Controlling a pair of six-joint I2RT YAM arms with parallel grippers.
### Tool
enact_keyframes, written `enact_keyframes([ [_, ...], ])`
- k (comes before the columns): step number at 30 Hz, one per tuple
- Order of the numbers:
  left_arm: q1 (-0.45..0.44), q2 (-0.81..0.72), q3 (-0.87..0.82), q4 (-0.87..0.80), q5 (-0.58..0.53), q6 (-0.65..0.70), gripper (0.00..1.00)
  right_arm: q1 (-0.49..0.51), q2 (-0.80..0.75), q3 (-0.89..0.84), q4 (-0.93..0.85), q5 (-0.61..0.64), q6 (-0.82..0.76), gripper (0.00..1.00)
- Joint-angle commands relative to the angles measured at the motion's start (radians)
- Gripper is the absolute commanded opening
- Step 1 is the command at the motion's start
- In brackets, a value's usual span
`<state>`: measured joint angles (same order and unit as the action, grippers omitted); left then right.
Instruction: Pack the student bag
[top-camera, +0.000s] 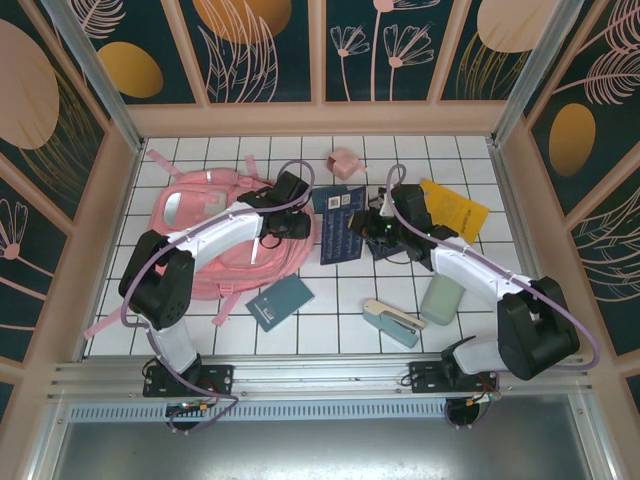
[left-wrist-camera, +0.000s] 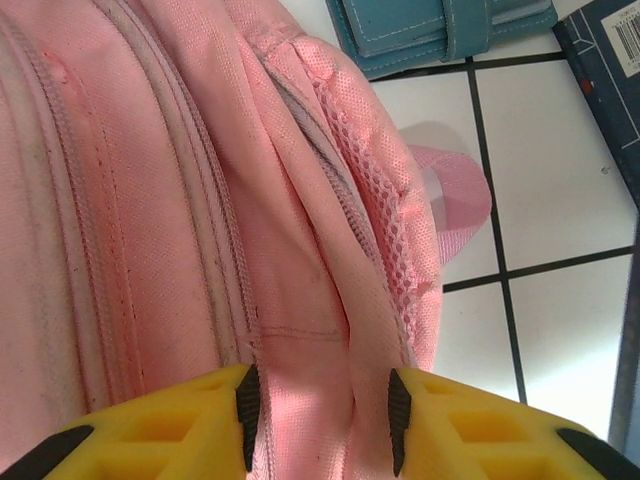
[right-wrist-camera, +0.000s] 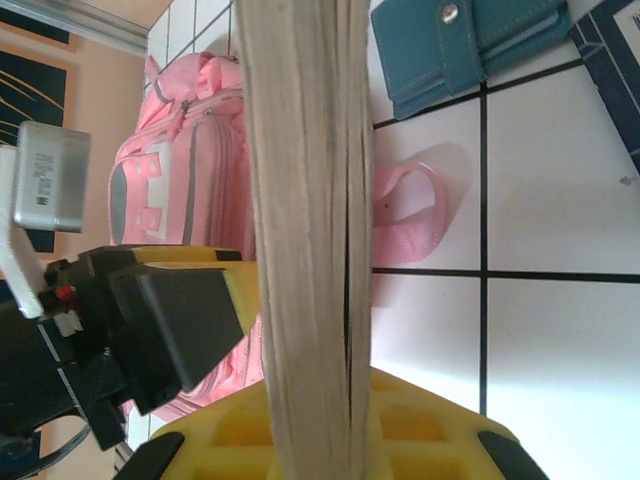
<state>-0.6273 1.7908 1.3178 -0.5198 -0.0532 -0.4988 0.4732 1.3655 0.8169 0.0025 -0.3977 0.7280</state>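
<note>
One student bag (top-camera: 240, 262), pink with pale stripes, lay flat on the left half of the white-tiled table (top-camera: 330, 338), its straps trailing across the tiles, as two robot arms worked above it. The left gripper (left-wrist-camera: 322, 410) hung over the bag's right side with its jaws parted, a slack fold of pink fabric running between the two black pads (left-wrist-camera: 248, 405) beside a mesh side pocket. The right gripper (top-camera: 365, 232) was clamped on one book (right-wrist-camera: 305, 200), held on edge with its pale page block facing the wrist camera. A second book (left-wrist-camera: 600, 50), dark blue with a barcode label, lay flat on the tiles just right of the bag.

Six other items were spread around the table, one of each. A teal wallet (top-camera: 280, 301) with a snap lay toward the back, by the bag's right side, and a flat teal notebook sat near the front edge, just off the bag's corner. A beige-and-teal stapler (top-camera: 390, 322) lay farther right, and a pale green container (top-camera: 440, 298) rested under the right arm. A yellow packet (top-camera: 455, 208) lay at the far right, and a small pink object (top-camera: 346, 163) sat near the back wall.
</note>
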Motion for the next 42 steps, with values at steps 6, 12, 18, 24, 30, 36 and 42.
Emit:
enact_keyframes([
  [6, -0.011, -0.021, 0.079, -0.061, -0.014, 0.011, 0.44, -0.017, -0.028, -0.019, 0.056, -0.023, 0.001, 0.0],
  [12, -0.037, 0.006, 0.086, -0.069, -0.009, 0.016, 0.49, -0.022, -0.022, -0.023, 0.059, -0.032, 0.0, 0.0],
  [18, -0.044, 0.039, 0.088, -0.085, -0.039, 0.017, 0.49, -0.036, -0.031, -0.042, 0.065, -0.046, 0.005, 0.0],
  [24, -0.045, 0.069, 0.092, -0.105, -0.081, 0.028, 0.47, -0.055, -0.042, -0.057, 0.07, -0.059, 0.011, 0.0],
  [30, -0.044, 0.064, 0.084, -0.109, -0.113, 0.04, 0.4, -0.062, -0.04, -0.061, 0.08, -0.067, 0.014, 0.0],
  [36, -0.042, 0.048, 0.085, -0.109, -0.137, 0.049, 0.34, -0.062, -0.029, -0.068, 0.1, -0.079, 0.024, 0.0],
  [42, -0.042, 0.041, 0.086, -0.109, -0.133, 0.052, 0.23, -0.062, -0.026, -0.068, 0.102, -0.079, 0.027, 0.0],
])
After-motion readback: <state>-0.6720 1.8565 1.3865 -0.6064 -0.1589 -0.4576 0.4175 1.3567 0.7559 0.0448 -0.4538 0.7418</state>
